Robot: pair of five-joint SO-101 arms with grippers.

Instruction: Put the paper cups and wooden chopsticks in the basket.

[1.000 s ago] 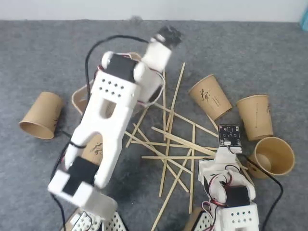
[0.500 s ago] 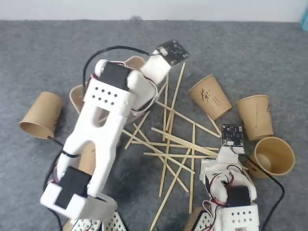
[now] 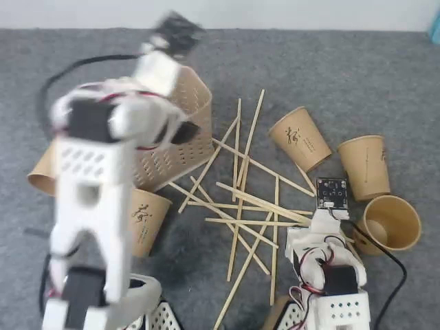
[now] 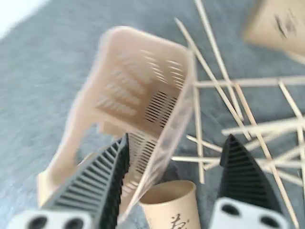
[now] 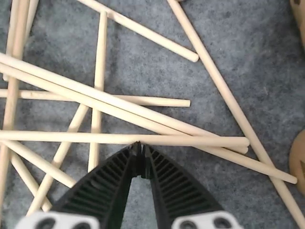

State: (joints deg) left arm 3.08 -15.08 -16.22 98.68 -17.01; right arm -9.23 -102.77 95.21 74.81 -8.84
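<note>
Jaws gape wide on the left gripper, which hangs over the beige perforated plastic basket at the far left; the basket looks tilted and empty. On the right gripper the jaws are pinched together on nothing, just above the scattered wooden chopsticks. Brown paper cups lie around the grey bench. Filling seems not yet begun, and the next move probably calls for a grasp on the nearest cup.
</note>
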